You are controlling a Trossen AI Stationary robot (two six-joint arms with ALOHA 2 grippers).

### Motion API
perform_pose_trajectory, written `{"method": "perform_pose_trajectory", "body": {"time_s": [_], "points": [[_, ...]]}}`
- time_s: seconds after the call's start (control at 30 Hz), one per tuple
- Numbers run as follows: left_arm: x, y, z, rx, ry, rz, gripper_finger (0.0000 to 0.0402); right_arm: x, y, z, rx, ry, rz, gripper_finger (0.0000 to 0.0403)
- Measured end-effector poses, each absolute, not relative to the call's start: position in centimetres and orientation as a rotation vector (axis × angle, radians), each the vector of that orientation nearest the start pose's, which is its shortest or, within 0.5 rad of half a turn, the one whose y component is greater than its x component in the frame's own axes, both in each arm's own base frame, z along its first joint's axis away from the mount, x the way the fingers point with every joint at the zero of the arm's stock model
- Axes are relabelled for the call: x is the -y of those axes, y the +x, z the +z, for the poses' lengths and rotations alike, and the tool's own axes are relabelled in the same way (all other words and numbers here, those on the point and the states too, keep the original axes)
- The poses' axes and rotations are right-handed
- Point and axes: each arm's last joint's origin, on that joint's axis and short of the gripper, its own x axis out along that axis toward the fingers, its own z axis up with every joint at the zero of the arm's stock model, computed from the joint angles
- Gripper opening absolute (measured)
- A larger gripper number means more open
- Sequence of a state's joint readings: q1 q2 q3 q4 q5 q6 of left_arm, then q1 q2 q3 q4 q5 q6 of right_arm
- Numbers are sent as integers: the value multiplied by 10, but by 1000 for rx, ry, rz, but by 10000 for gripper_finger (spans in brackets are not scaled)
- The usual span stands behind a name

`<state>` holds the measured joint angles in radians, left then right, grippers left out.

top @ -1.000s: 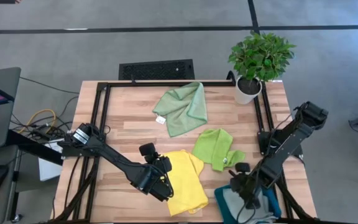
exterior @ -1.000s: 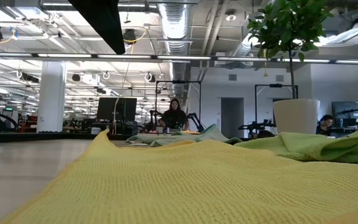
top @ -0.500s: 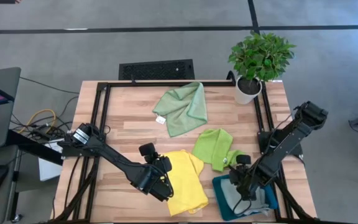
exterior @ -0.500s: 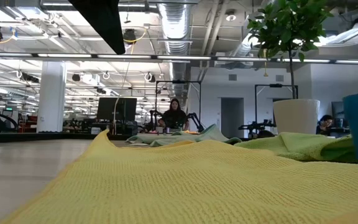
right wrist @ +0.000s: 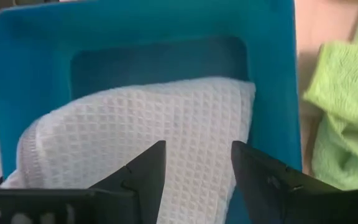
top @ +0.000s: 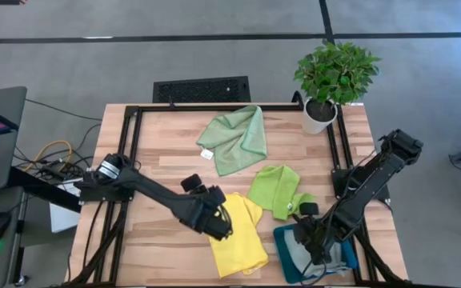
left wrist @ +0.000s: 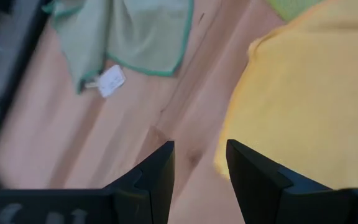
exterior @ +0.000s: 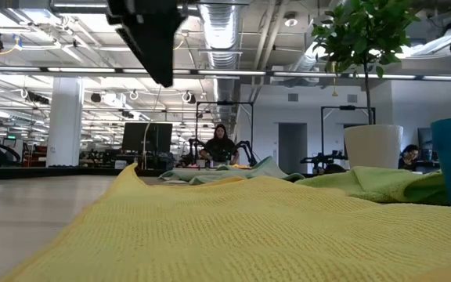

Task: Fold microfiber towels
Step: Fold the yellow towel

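Note:
A bright yellow towel lies flat near the table's front edge. My left gripper hovers open above its left edge, over bare wood, with nothing between the fingers. A sage green towel lies crumpled at the far middle. A lime green towel lies bunched to the right of centre. A folded light grey-blue towel rests in the teal tray at the front right. My right gripper stands open just above that towel, pointing down, and holds nothing.
A potted plant stands at the far right corner. Black frame rails run along the table's left, far and right sides. Bare wood lies between the left rail and the towels.
My left gripper has swung toward the table's right and a little toward the far edge, to the yellow towel's left edge, and has rolled somewhat. My right gripper has risen a little over the tray. The tray's teal wall has come into the low view at the right.

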<state>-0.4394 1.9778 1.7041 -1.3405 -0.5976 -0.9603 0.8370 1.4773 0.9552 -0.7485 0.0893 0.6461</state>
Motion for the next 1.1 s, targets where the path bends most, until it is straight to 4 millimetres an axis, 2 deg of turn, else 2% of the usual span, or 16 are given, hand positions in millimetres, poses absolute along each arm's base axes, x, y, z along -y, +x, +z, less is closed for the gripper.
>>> {"method": "perform_pose_trajectory", "body": {"time_s": [0.17,0.4,0.57,1.1], "points": [[124,356,231,-1182,-159,742,139,-195,185,208,-1246,-75,249,205],[109,351,195,-1273,-252,771,139,-197,187,215,-1182,-170,271,205],[105,348,179,-1296,-301,765,139,-196,189,215,-1153,-219,259,205],[103,339,149,-1329,-345,730,139,-190,194,215,-1154,-206,232,205]]}}
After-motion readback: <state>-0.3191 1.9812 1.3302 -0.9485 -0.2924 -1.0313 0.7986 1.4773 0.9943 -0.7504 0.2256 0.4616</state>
